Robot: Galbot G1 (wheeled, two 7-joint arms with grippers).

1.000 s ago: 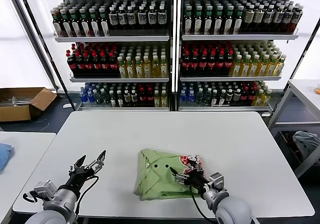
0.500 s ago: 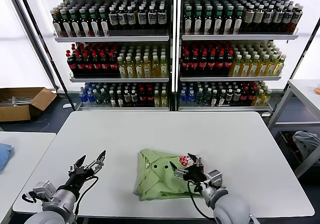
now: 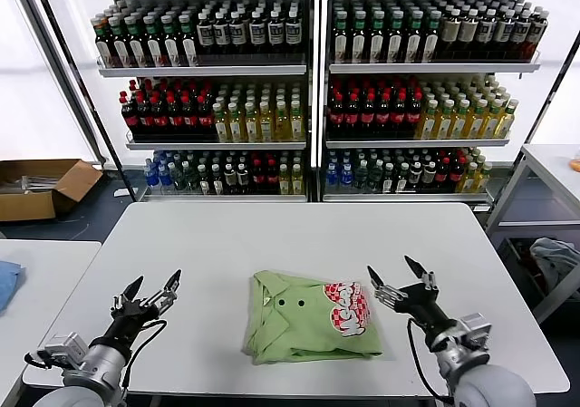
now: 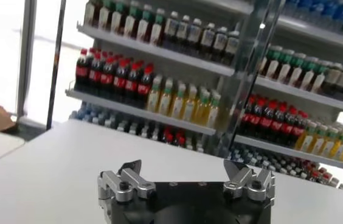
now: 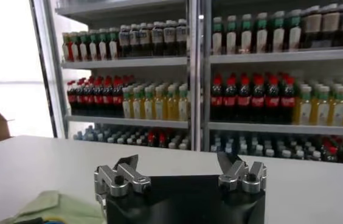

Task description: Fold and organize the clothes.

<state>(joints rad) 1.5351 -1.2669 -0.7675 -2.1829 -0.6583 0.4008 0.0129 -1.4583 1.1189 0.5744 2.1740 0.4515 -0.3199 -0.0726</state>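
The clothes (image 3: pixel 308 316), a light green T-shirt folded into a compact bundle, lie on the white table (image 3: pixel 299 235) near its front edge, with a red-and-white checkered print showing on the bundle's right part. My right gripper (image 3: pixel 401 275) stands open just right of the bundle, apart from it and holding nothing. My left gripper (image 3: pixel 149 287) is open over bare table well left of the shirt. In the right wrist view a green corner of the clothes (image 5: pixel 44 204) shows beside the open right gripper (image 5: pixel 178 164). The left wrist view shows the open left gripper (image 4: pixel 182 170), bare table and the shelves of bottles.
Shelves of bottles (image 3: pixel 308 90) stand behind the table. A second table with a blue cloth (image 3: pixel 7 280) is at the left, a cardboard box (image 3: pixel 41 185) lies on the floor beyond it, and a grey-blue fabric heap (image 3: pixel 555 257) sits at the far right.
My right gripper has lifted off the shirt's printed part and drawn away to the right, leaving the print flat on the bundle. The left gripper shifted slightly left and back.
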